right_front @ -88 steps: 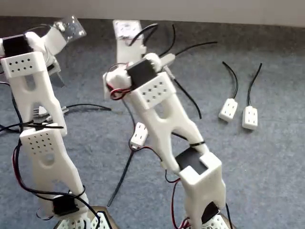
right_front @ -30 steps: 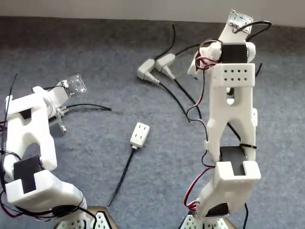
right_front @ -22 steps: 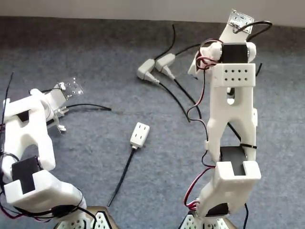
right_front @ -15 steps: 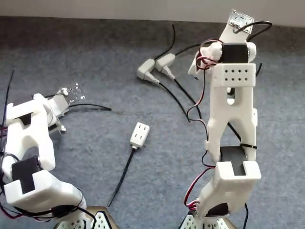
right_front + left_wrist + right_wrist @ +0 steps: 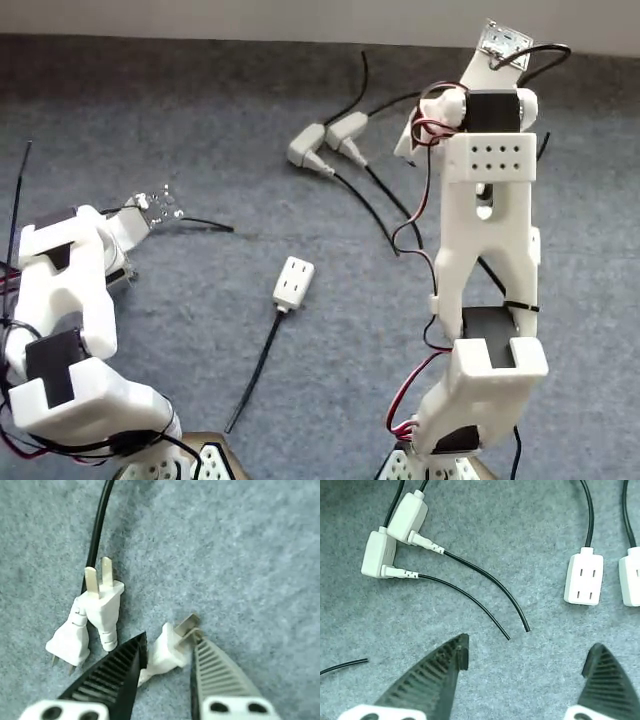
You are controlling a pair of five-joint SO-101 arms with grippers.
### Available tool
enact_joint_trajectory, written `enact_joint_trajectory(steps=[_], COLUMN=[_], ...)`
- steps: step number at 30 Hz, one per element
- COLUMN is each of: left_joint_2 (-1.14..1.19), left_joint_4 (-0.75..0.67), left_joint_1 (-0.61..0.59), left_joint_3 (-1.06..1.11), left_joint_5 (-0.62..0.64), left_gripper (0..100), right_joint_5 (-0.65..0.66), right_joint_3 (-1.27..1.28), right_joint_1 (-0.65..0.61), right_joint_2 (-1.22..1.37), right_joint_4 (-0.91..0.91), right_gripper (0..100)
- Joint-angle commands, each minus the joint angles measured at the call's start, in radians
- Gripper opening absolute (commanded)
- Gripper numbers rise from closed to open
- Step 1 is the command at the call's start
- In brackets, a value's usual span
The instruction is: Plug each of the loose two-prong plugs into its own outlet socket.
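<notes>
Left claw [image 5: 169,639] apart, straddling one loose plug [image 5: 164,656] that lies flat on the desk [image 5: 240,555] (second plug [image 5: 102,607] just beside my black finger). Right claw [image 5: 530,645] wide apart, holding nothing, free socket [image 5: 583,577] nearby, not touching.

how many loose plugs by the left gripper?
3. One plug between the left gripper's fingers; a second plug and a third plug side by side beside the black cable. Others may be hidden.
</notes>
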Motion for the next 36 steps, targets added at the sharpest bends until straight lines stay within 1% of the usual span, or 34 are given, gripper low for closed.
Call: enact_joint_trajectory(steps=[1, 3, 5, 10, 12, 15, 18, 21, 23, 26, 31, 36], left_joint_2=[-0.039, -0.042, -0.047, -0.07, -0.117, -0.214, -0.329, -0.415, -0.44, -0.441, -0.44, -0.44], left_joint_4=[-0.028, -0.028, -0.028, -0.023, 0.002, 0.161, 0.322, 0.436, 0.471, 0.47, 0.5, 0.551], left_joint_1=[-0.007, -0.01, -0.01, 0.022, 0.051, 0.139, 0.242, 0.337, 0.381, 0.394, 0.39, 0.384], left_joint_3=[-0.004, -0.004, -0.004, -0.008, -0.002, -0.012, -0.01, -0.002, -0.004, -0.005, -0.001, 0.002], left_joint_5=[-1.031, -1.03, -0.999, -0.848, -0.736, -0.526, -0.345, -0.161, -0.012, 0.203, 0.399, 0.664], left_gripper=[2, 2, 2, 2, 2, 2, 2, 2, 2, 2, 2, 2], right_joint_5=[0.012, 0.012, 0.012, 0.012, 0.012, 0.012, 0.012, 0.012, 0.012, 0.012, 0.012, 0.012], right_joint_3=[-0.002, -0.002, -0.002, -0.002, -0.002, -0.002, -0.002, -0.001, -0.001, 0.044, 0.096, 0.101], right_joint_1=[0.013, 0.013, 0.013, 0.013, 0.013, 0.013, 0.013, 0.013, 0.013, 0.013, 0.013, 0.013], right_joint_2=[-0.048, -0.048, -0.048, -0.048, -0.048, -0.048, -0.048, -0.048, -0.048, -0.05, -0.048, -0.048], right_joint_4=[0.039, 0.039, 0.039, 0.039, 0.039, 0.039, 0.039, 0.039, 0.039, 0.039, 0.036, 0.036], right_gripper=[35.3, 35.3, 35.3, 35.3, 35.3, 35.3, 35.3, 35.3, 35.3, 35.3, 35.3, 35.3])
